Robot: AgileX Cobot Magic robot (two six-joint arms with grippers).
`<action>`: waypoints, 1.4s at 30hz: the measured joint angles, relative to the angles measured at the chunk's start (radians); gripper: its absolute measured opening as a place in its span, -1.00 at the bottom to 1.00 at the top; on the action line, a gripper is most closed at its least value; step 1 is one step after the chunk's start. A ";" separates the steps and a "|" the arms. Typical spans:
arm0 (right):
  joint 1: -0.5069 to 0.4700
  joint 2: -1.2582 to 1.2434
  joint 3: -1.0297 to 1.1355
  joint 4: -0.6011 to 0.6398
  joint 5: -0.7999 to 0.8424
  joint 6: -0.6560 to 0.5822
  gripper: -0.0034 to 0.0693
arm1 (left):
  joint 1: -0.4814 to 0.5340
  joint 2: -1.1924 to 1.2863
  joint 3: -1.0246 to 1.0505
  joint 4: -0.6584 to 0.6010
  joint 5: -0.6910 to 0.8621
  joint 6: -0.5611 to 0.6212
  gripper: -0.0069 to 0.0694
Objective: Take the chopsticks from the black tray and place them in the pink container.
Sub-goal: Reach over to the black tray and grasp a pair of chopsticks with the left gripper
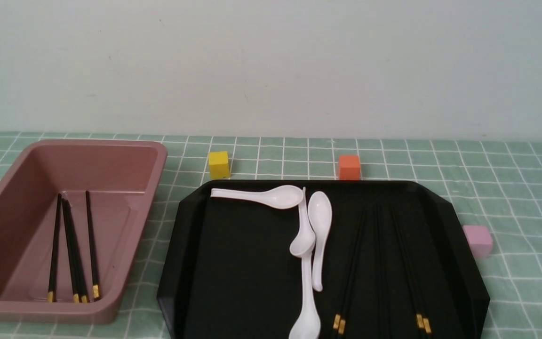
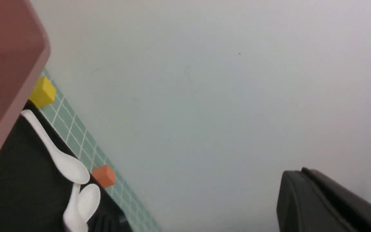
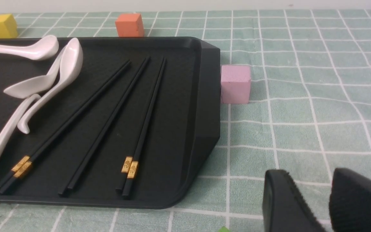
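The pink container (image 1: 111, 160) stands at the left with several black chopsticks (image 1: 71, 249) lying in it, gold bands toward me. The black tray (image 1: 233, 263) fills the middle. More chopsticks (image 3: 147, 106) lie side by side in its right half, also seen from the front (image 1: 351, 268). Neither gripper shows in the front view. My left gripper (image 2: 301, 170) is shut on nothing and raised, facing the wall, with the container (image 2: 5, 64) and the tray (image 2: 18, 180) off to one side. My right gripper (image 3: 308, 175) is open and empty over the cloth beside the tray's near right corner.
Several white spoons (image 1: 320, 221) lie in the tray's middle, next to the chopsticks. A yellow cube (image 1: 219, 164) and an orange cube (image 1: 349, 167) stand just behind the tray. A small pink cube (image 1: 477, 240) sits against its right side. A wall closes the back.
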 joint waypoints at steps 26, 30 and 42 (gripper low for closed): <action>0.000 0.000 0.000 0.000 0.000 0.000 -0.25 | -0.624 1.449 -0.850 0.725 0.701 -0.202 -0.85; 0.000 0.000 0.000 0.000 0.000 0.000 -0.25 | -0.700 1.507 -0.946 0.827 0.701 -0.276 -0.83; 0.000 0.000 0.000 0.000 0.000 0.000 -0.25 | -0.717 1.523 -0.990 0.869 0.698 -0.292 -0.79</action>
